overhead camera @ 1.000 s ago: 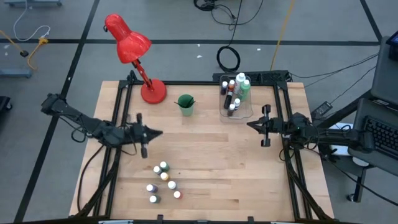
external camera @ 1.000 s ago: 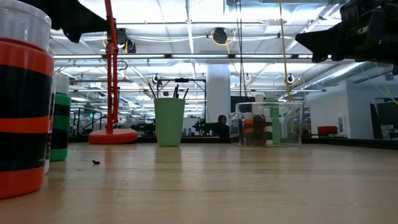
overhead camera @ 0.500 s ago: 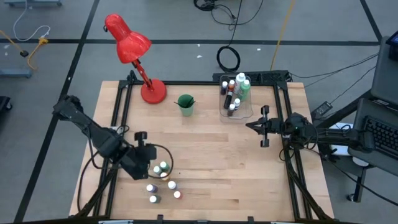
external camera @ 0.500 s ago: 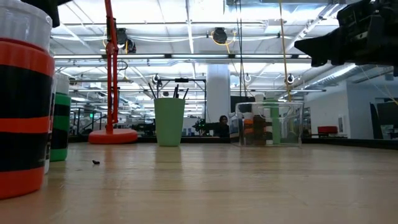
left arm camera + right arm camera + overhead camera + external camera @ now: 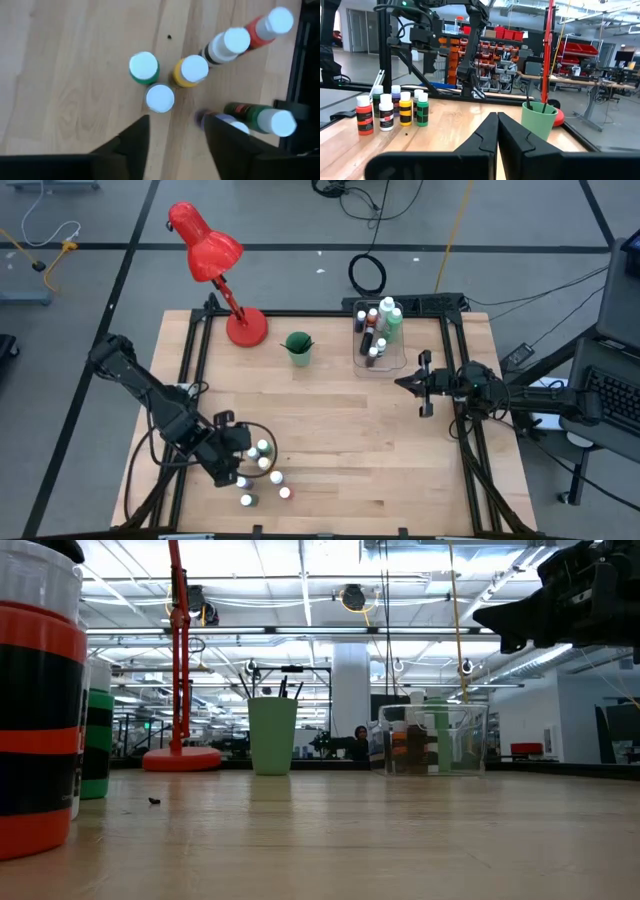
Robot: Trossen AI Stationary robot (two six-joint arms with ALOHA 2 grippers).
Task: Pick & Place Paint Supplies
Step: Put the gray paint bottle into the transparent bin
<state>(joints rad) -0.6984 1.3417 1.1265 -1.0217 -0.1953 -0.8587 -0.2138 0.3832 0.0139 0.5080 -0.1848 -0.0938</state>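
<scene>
Several tiny white-capped paint bottles (image 5: 265, 470) stand on their bases in a cluster near the table's near left; the left wrist view shows a green (image 5: 144, 68), a yellow (image 5: 190, 71), a white-capped (image 5: 160, 98) and a red one (image 5: 267, 25). My left gripper (image 5: 237, 458) hangs open above the cluster, pointing steeply down; its fingers (image 5: 134, 145) touch no bottle. My right gripper (image 5: 404, 383) waits shut, level, at the table's right, clear of everything. More bottles stand in the clear bin (image 5: 380, 358).
A green cup (image 5: 298, 348) with brushes stands at the far middle. A red desk lamp (image 5: 246, 328) stands at the far left. Black frame rails (image 5: 190, 380) run along the table's left and right sides. Bare wood lies between the cluster and the bin.
My left gripper has swung from the table's middle left toward the near edge and tipped from level to pointing steeply down over the bottle cluster. The bottles have kept their places.
</scene>
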